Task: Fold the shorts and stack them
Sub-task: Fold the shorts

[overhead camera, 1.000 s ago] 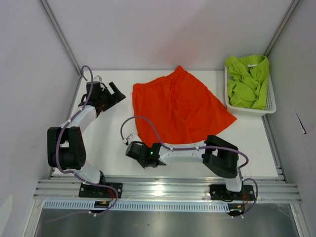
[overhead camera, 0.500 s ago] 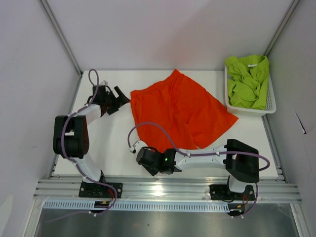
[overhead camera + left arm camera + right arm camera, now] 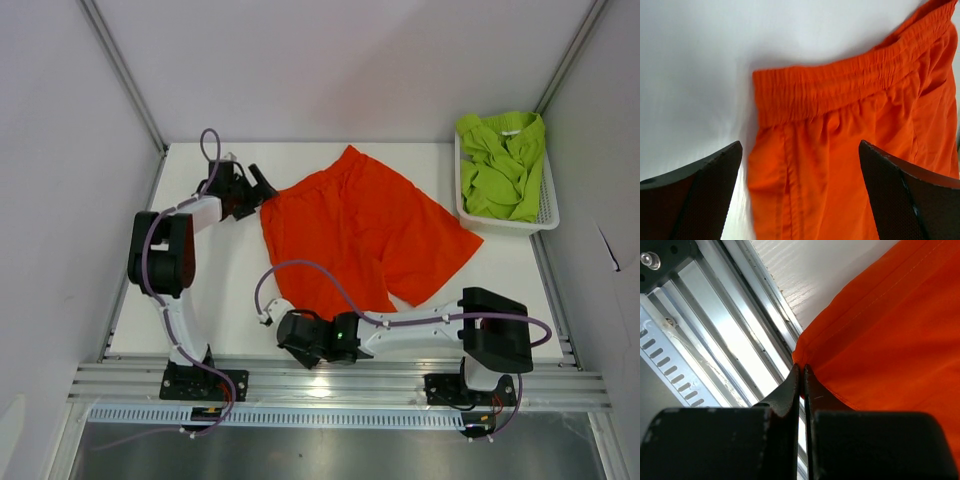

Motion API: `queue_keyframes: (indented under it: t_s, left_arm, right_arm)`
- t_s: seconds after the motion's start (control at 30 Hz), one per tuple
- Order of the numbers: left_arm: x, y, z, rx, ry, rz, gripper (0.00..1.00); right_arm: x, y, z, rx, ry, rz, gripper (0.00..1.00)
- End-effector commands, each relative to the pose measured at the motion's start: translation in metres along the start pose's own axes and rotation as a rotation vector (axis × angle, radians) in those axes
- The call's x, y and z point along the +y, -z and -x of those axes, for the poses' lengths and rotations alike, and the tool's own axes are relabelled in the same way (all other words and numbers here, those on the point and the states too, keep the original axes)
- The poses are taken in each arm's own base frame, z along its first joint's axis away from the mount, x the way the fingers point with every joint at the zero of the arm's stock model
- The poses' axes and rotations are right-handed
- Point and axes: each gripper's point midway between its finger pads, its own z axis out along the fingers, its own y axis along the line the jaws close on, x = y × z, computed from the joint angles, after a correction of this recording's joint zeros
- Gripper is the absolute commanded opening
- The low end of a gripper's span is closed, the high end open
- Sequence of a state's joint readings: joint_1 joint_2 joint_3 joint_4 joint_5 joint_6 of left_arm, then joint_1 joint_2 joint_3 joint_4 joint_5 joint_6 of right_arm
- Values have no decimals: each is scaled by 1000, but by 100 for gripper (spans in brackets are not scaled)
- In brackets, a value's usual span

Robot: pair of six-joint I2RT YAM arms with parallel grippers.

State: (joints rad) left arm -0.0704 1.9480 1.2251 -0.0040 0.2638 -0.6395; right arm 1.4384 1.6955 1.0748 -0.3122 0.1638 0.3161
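Soft, floppy stuff, best grabbed at corners: pinching orange shorts (image 3: 360, 230) hem (image 3: 801, 354) tight with right gripper (image 3: 801, 371), hovering left gripper (image 3: 800, 145) spread wide over waistband (image 3: 840, 85).

Bright orange-red shorts (image 3: 365, 230), lime green shorts (image 3: 500, 165), white mesh basket (image 3: 505, 224), plain white table (image 3: 230, 280), purple cables (image 3: 297, 264)

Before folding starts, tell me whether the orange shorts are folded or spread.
Spread. The orange shorts lie flat, waistband and both legs showing, no part folded over.
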Motion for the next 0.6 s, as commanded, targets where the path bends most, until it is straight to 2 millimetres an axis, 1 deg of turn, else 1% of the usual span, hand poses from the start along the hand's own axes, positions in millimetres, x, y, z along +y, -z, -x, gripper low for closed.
queue_keyframes:
  t_s: [0.0, 0.03, 0.07, 0.1, 0.13, 0.2, 0.37, 0.47, 0.5, 0.53, 0.57]
  left_arm:
    - [-10, -10, 15, -27, -1, 15, 99]
    - [-14, -13, 19, -33, -4, 9, 96]
    - [-11, -18, 16, -23, -2, 15, 93]
    - [-8, -20, 13, -14, -1, 24, 88]
    - [-10, -22, 15, -19, -2, 24, 86]
    - [-7, -26, 11, -9, -3, 32, 84]
    - [5, -29, 5, 3, -12, 87, 84]
    - [9, -29, 6, -10, -23, 102, 78]
    - [11, -31, 3, 0, -22, 107, 71]
    - [10, -32, 3, 2, -22, 101, 68]
    - [7, -33, 4, 5, -20, 88, 58]
  right_arm:
    - [14, 14, 19, -81, 7, 51, 0]
    - [17, 15, 20, -83, 10, 55, 0]
    - [18, 16, 20, -85, 12, 59, 0]
    - [20, 16, 20, -86, 14, 62, 0]
    - [21, 17, 21, -87, 18, 64, 0]
    - [22, 18, 21, -88, 19, 67, 0]
    - [24, 20, 25, -99, 24, 72, 0]
    - [26, 21, 26, -104, 27, 79, 0]
    - [27, 22, 27, -109, 27, 82, 0]
    - [28, 22, 27, -108, 28, 85, 0]
    - [29, 22, 27, -108, 29, 86, 0]
